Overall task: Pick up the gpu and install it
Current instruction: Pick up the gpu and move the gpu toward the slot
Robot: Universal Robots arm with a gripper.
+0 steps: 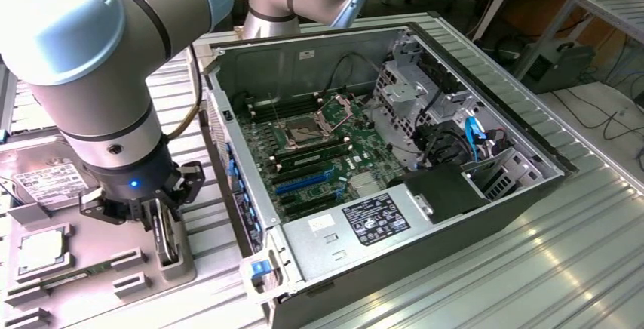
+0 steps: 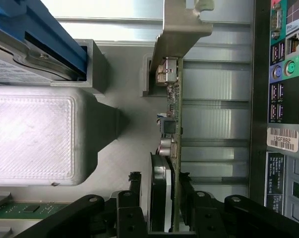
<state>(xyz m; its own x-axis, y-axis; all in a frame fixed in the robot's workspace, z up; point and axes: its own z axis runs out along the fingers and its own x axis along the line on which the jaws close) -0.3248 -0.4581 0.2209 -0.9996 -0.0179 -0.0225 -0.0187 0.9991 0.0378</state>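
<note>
At the exterior view's left lies a drive (image 1: 41, 182), and just beside it the arm (image 1: 96, 80) drops almost straight down, wrist vertical, with the end effector (image 1: 154, 223) pointing at the worktop (image 1: 563, 216). Its jaws stand part open and straddle the gpu (image 2: 177, 114), which sits on edge in a grey holder (image 1: 186, 269) with its bracket (image 2: 181, 29) at the far end. They have already closed on the card, so it is gripped now. The likely trouble is an uneven squeeze: one jaw meets bare board, the other the thick cooler, and the card could tilt or jam in its holder. A low, off-centre hold might also let it swing. To the right the open case (image 1: 403, 155) waits, with its blue slots (image 1: 302, 182) close under the side wall.
</note>
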